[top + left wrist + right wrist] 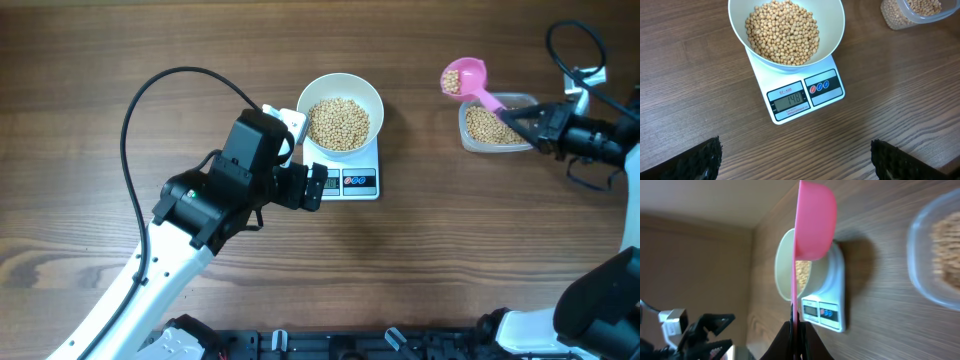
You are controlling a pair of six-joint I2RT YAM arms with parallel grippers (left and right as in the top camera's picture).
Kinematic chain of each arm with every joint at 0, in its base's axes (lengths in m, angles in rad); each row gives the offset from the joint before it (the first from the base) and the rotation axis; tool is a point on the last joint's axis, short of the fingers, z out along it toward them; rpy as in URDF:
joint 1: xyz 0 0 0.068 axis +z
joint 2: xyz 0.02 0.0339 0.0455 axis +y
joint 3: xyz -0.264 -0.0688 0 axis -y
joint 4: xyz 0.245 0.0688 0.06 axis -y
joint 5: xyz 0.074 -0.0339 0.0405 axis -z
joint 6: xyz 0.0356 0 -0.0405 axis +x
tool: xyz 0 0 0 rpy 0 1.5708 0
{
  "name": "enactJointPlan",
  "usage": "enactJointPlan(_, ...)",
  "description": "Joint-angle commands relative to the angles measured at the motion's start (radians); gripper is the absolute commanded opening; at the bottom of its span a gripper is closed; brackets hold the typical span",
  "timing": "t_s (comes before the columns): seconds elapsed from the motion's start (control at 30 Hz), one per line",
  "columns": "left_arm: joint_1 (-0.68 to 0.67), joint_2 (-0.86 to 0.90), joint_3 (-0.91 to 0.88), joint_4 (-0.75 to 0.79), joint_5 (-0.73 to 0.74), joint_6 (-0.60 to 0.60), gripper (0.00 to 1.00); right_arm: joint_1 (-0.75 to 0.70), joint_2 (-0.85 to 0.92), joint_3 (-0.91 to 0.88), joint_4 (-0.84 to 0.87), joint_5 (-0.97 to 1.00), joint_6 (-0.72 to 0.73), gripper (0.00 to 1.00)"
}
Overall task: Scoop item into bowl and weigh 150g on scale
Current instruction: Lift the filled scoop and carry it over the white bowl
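Overhead, the pink scoop [468,74] is seen gripped by its handle in the closed right claw [522,120] at the tub [495,148], its long axis pointed leftward toward the bowl [378,100] of beans [340,122], which is seated on the scale [360,182], well apart. The left claw [318,187], spread wide and empty, is parked beside the scale. Only from the left wrist is the display [788,99] read: 148.
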State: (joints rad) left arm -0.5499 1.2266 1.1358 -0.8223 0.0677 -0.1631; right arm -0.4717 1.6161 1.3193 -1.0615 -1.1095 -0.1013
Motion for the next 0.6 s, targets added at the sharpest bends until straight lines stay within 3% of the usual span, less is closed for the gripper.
enactJointPlan(0.0,-0.003,-0.007,-0.005,0.002,-0.013,-0.01,1.0,0.093,0.009,0.016,0.014,-0.07,0.0,0.04)
enactJointPlan(0.23,-0.003,-0.007,-0.005,0.002,-0.013,-0.01,1.0,0.269,0.009,0.016,0.126,-0.013,0.091,0.04)
enactJointPlan(0.57,-0.003,-0.007,-0.005,0.002,-0.013,-0.01,1.0,0.489,-0.033,0.022,0.203,0.337,0.108,0.04)
